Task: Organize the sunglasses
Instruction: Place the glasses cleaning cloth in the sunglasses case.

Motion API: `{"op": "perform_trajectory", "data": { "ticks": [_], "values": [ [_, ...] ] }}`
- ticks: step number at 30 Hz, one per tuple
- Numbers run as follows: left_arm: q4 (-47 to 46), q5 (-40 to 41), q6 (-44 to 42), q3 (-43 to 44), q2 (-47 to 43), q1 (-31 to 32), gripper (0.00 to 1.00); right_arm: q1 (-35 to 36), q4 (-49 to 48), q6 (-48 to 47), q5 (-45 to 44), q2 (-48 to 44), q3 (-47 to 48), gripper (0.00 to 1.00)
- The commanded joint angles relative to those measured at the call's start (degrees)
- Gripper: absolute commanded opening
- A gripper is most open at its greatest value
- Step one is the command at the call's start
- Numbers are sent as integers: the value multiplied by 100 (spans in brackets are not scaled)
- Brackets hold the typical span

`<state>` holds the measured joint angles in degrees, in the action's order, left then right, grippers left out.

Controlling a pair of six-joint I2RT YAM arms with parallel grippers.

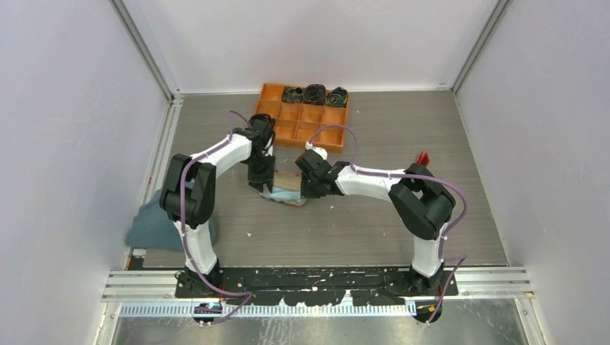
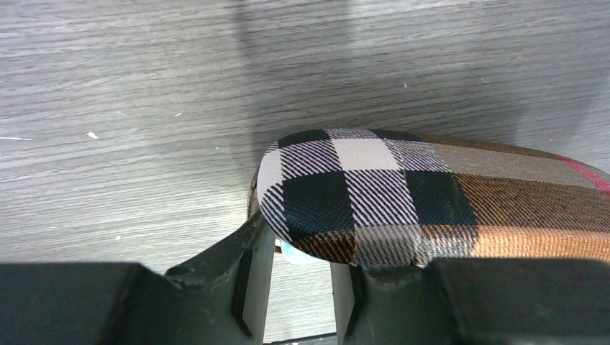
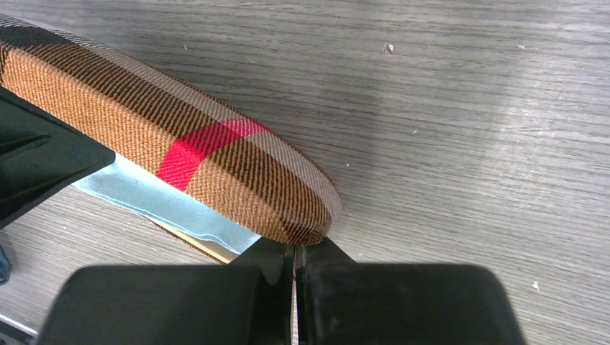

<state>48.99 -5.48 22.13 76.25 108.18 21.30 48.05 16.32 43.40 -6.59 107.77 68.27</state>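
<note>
Tan-and-black plaid fabric covers the oblong glasses case (image 1: 288, 178), which lies near the centre of the grey wood-grain table (image 1: 403, 129) with a small light blue cloth (image 1: 283, 195) inside it. In the right wrist view the blue cloth shows under the case's lid edge. Taking the case as the dial centre in the overhead view, the left gripper (image 1: 262, 180) stands at its 9 o'clock end and the right gripper (image 1: 311, 185) at its 3 o'clock end. The left wrist view shows the left gripper's (image 2: 302, 267) jaws spread, bare table visible through the gap, with the rounded black-and-white checked end of the case just over the fingertips (image 2: 253, 277). The right wrist view shows the right gripper's (image 3: 295, 253) jaws pressed together, their tips against the brown end of the case beside its red stripe. Whether anything thin is caught between them cannot be told. A small bright red item, taken to be the red plastic sunglasses (image 1: 422, 157), sits at 3 o'clock, well apart from the case and partly hidden behind the right arm's elbow. Its shape is too small to confirm. An orange compartmented tray (image 1: 288, 113) lies at 12 o'clock. Three of its far compartments hold dark coiled items (image 1: 314, 93). A blue-grey cloth (image 1: 155, 219) lies heaped at 8 o'clock, past the table's left edge.
</note>
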Motion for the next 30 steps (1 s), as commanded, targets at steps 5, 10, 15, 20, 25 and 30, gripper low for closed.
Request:
{"op": "perform_trajectory", "data": {
  "ticks": [5,10,15,20,25,30],
  "values": [
    [123,444,-82,-59,-333,-38,37,4,65,-160,-219,10,-33,0],
    [117,329,-103,-57,-341,-38,42,9,52,-174,-174,24,-16,0],
    [102,318,-122,-75,-338,-38,41,13,21,-182,-132,26,-14,2],
    [102,290,-130,-68,-290,-38,40,20,30,-163,-181,-88,-48,27],
    [102,295,-153,-75,-233,-38,39,19,79,-138,-263,-264,-46,30],
    [111,267,-161,-49,-168,-38,39,14,154,-120,-302,-460,9,30]
  ]
}}
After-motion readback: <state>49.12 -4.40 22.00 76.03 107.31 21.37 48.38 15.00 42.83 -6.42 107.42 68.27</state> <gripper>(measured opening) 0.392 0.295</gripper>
